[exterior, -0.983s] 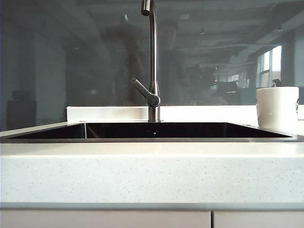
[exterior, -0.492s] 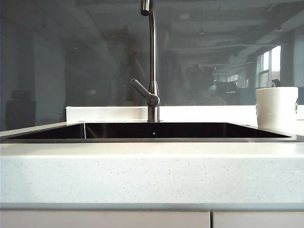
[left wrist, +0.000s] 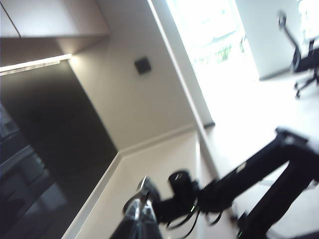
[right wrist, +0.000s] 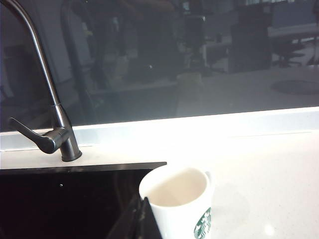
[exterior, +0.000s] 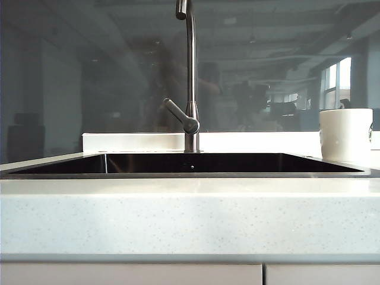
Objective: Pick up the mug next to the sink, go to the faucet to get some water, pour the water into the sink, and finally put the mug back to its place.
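The white mug (exterior: 346,134) with a green logo stands upright on the speckled counter just right of the dark sink (exterior: 178,174). The steel gooseneck faucet (exterior: 191,77) rises behind the sink's middle, its lever angled to the left. No gripper shows in the exterior view. In the right wrist view my right gripper (right wrist: 142,211) is shut, its tips clear of the mug (right wrist: 182,204), over the sink's corner (right wrist: 99,167), with the faucet (right wrist: 47,94) beyond. My left gripper (left wrist: 142,206) is shut, blurred, likely with something thin in it, turned away from the sink.
A dark glass backsplash (exterior: 89,77) stands behind the counter and a white ledge (exterior: 130,141) runs along its foot. Cabinet doors (exterior: 130,274) lie under the counter's front edge. The left wrist view shows a black arm (left wrist: 269,169), a wall and a bright window.
Mug, faucet and sink stand as before. Only the dim reflections in the glass behind the faucet have shifted.
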